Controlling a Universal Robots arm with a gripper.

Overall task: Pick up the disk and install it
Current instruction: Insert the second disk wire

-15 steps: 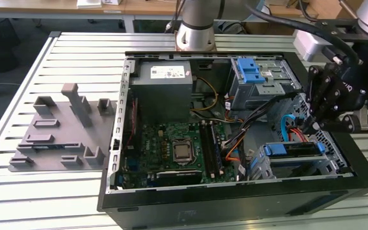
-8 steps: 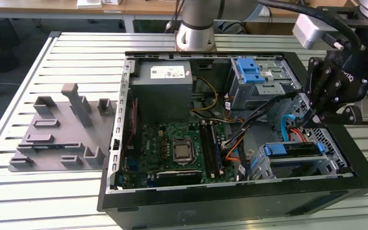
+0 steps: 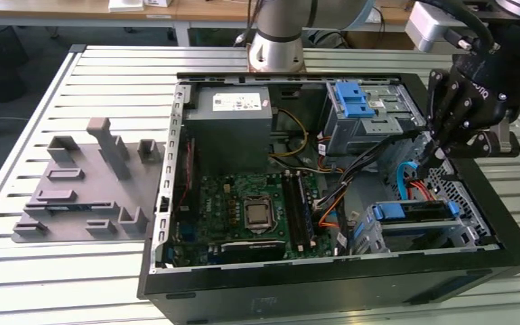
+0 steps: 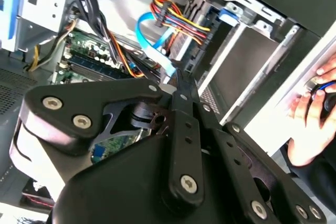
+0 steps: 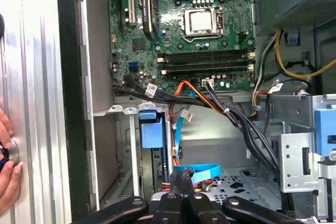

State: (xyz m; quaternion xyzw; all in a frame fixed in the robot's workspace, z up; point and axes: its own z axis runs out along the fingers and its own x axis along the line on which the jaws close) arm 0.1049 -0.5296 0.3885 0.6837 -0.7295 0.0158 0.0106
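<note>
Over the open computer case (image 3: 242,291), near its drive bay, the gripper (image 3: 436,157) hangs with fingers pinched together, empty; disk (image 3: 414,211) sits slotted in.

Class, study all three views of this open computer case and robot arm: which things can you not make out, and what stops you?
- Gripper fingertips: exterior view, lost among cables; whether open or shut is unclear.
- Disk: exterior view, mostly hidden inside its bay.
- Hand: first wrist view, cut off by the edge.

Green motherboard (image 3: 251,206), blue latch (image 3: 357,101)
</note>
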